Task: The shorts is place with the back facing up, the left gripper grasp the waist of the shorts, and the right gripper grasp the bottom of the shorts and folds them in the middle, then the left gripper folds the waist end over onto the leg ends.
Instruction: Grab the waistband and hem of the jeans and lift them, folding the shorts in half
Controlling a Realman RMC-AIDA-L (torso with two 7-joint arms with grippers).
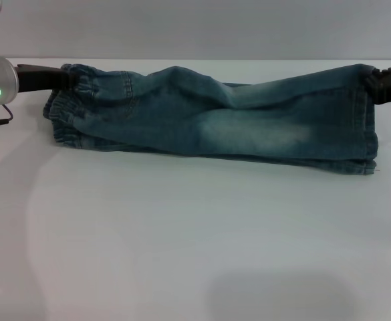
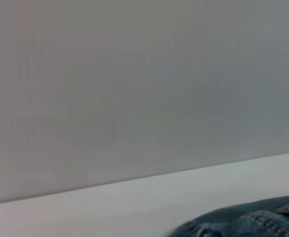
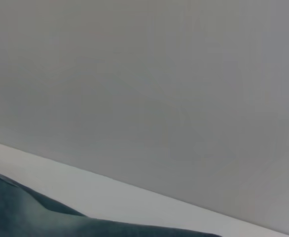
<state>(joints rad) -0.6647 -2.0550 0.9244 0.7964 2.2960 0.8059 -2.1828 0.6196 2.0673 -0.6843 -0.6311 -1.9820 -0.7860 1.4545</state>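
Denim shorts [image 1: 215, 117] (no label or writing readable) stretch across the white table [image 1: 182, 234] between left gripper [image 1: 67, 79], clamped on the waistband, and right gripper [image 1: 372, 85], clamped on the hem

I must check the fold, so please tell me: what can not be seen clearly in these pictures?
- Left gripper fingers: head view, hidden in the shorts at the waist.
- Right gripper fingers: head view, hidden at the leg ends; the arm is cut off by the edge.
- Lower layer of the shorts: covered by the upper layer.
- Both wrist views: only a corner of the shorts, the table and wall.
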